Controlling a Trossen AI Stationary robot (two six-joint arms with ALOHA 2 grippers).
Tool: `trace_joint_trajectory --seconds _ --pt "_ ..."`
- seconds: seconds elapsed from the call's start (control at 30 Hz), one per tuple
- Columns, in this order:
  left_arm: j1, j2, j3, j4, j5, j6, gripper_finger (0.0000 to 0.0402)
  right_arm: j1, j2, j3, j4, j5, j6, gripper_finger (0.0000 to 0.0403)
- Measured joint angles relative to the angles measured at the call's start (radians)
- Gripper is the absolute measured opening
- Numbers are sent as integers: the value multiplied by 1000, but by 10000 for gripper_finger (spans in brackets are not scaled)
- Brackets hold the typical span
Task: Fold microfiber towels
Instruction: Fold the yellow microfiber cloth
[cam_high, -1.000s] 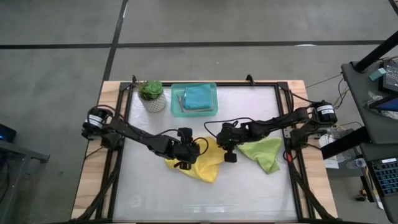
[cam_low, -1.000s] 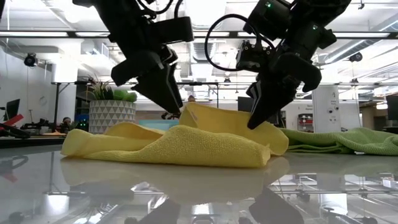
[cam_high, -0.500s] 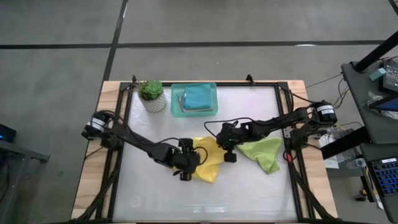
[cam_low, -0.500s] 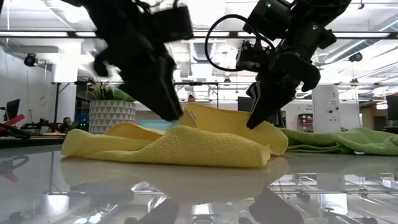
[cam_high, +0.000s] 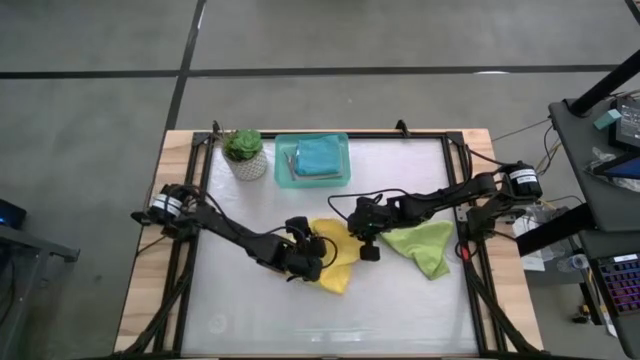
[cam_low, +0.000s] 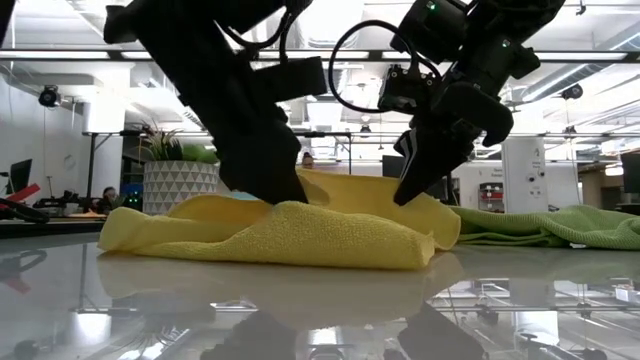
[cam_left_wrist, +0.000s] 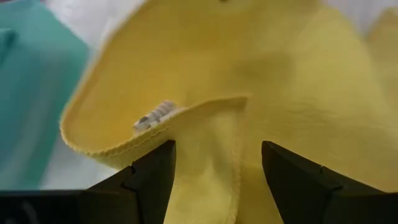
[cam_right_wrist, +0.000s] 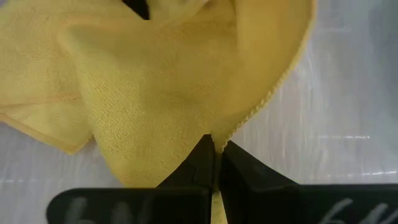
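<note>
- My left gripper (cam_left_wrist: 214, 171) stands part open over the yellow towel (cam_high: 338, 258); its two fingers (cam_left_wrist: 152, 177) straddle a raised hem fold without clamping it.
- My right gripper (cam_right_wrist: 216, 152) is pinched shut on the yellow towel's edge, at about three o'clock of the cloth, near table centre.
- Only the left wrist view shows me a small white label (cam_left_wrist: 155, 115) sewn into that hem; only the low view shows the towel heaped in a rumpled mound (cam_low: 290, 230) with the left gripper reaching down into it and the right holding its raised edge.
- From above I see what the low view hides: a teal tray (cam_high: 312, 160) at twelve o'clock of the yellow towel, holding a teal-blue towel (cam_high: 320, 155) folded inside.
- My count from the high view: one yellow, one lime green towel (cam_high: 425, 245), one teal-blue visible; other cloths in the tray I cannot tell.
- The green towel lies just beside the yellow one at three o'clock; a potted plant (cam_high: 243, 152) sits at eleven o'clock.
</note>
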Motion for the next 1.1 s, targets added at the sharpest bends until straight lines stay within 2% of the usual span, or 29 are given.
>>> trace_joint_trajectory --seconds 0.13,0.27,0.57,0.67,0.77,0.93,1.1 --pt "4 17 0 -8 -72 -7 218 0 0 0 2 0 0 9" --pt "26 37 1 -8 -81 -64 196 0 0 0 8 0 0 9" --pt "39 32 5 1 -108 -83 112 0 0 0 8 0 0 9" --pt "39 14 7 -1 -109 -82 65 0 0 0 7 0 0 9" --pt "38 -33 5 -48 -110 -75 12 0 -5 0 0 0 -6 9" --pt "35 -194 4 -177 -129 -44 1 0 -62 19 -42 0 0 9" --pt "31 -391 3 -222 -125 126 0 0 -143 76 -139 1 -44 9"
